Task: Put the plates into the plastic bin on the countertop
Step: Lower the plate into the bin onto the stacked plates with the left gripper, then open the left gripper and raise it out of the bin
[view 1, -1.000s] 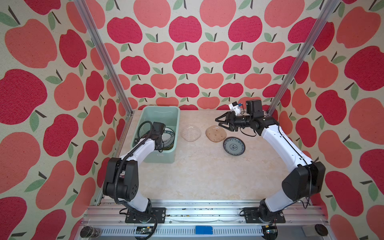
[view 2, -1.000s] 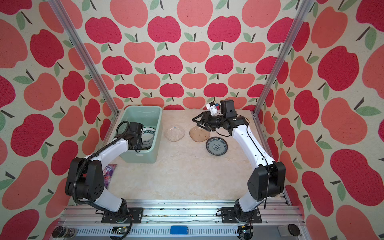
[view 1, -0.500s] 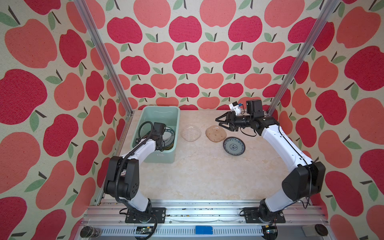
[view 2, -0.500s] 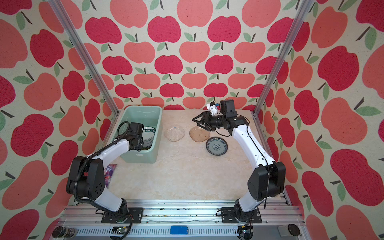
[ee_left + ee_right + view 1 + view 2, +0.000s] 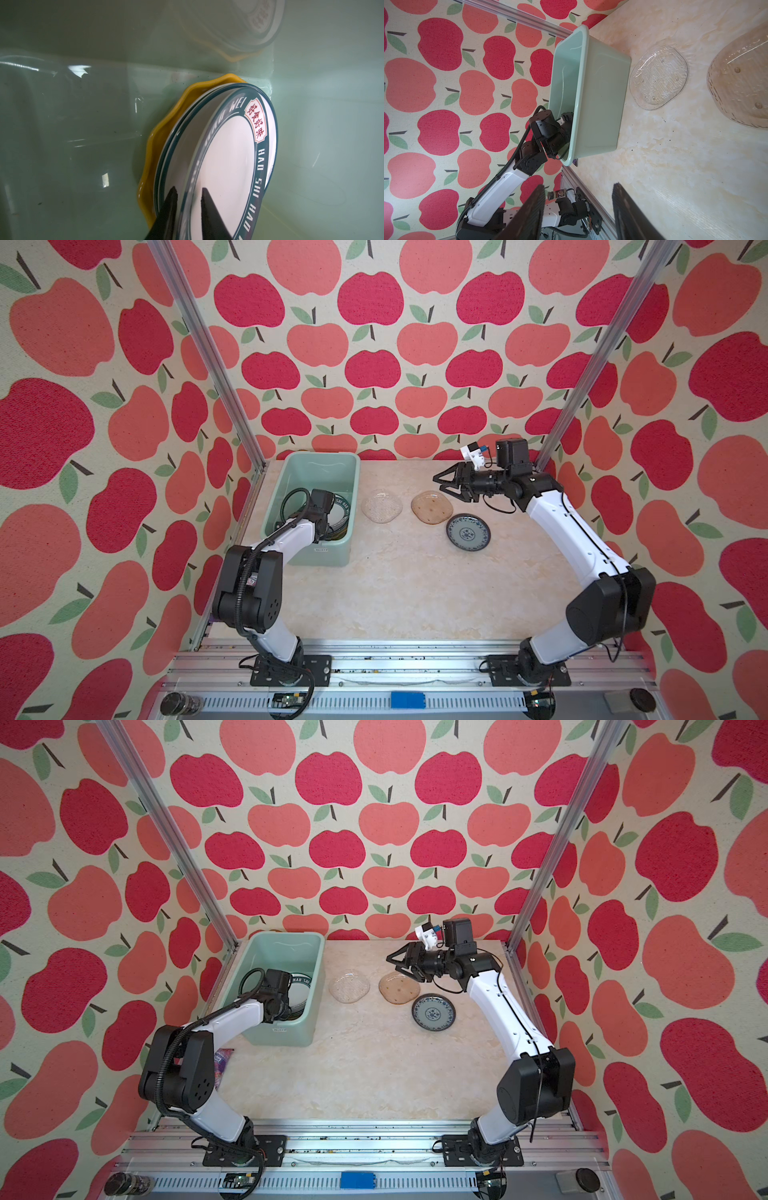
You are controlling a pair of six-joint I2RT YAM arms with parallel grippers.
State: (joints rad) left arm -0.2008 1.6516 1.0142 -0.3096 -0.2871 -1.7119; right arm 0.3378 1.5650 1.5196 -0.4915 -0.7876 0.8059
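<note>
The mint-green plastic bin (image 5: 328, 558) (image 5: 286, 1036) (image 5: 602, 99) stands at the back left of the countertop (image 5: 395, 593). My left gripper (image 5: 189, 188) is down inside it, open. The rim of a white plate with a dark lettered rim (image 5: 228, 158) (image 5: 341, 510) passes loosely between its fingers. That plate leans on a second lettered plate (image 5: 178, 135) and a yellow scalloped plate (image 5: 153, 149). On the countertop lie a clear glass plate (image 5: 381, 506) (image 5: 658, 78), an amber glass plate (image 5: 431, 508) (image 5: 741, 79) and a grey-blue patterned plate (image 5: 468, 531). My right gripper (image 5: 438, 484) (image 5: 578, 187) hovers open and empty over the amber plate's far edge.
Aluminium posts (image 5: 590, 364) rise at the back corners and a rail (image 5: 374, 655) runs along the front. A small dark jar (image 5: 180, 703) lies on the front rail at the left. A purple packet (image 5: 224, 1056) sticks out beside the bin's near left corner.
My left gripper's jaws are open around the lettered plate's rim inside the bin. The left arm has shifted a little to the right and toward the front, and the right gripper stays equally wide.
</note>
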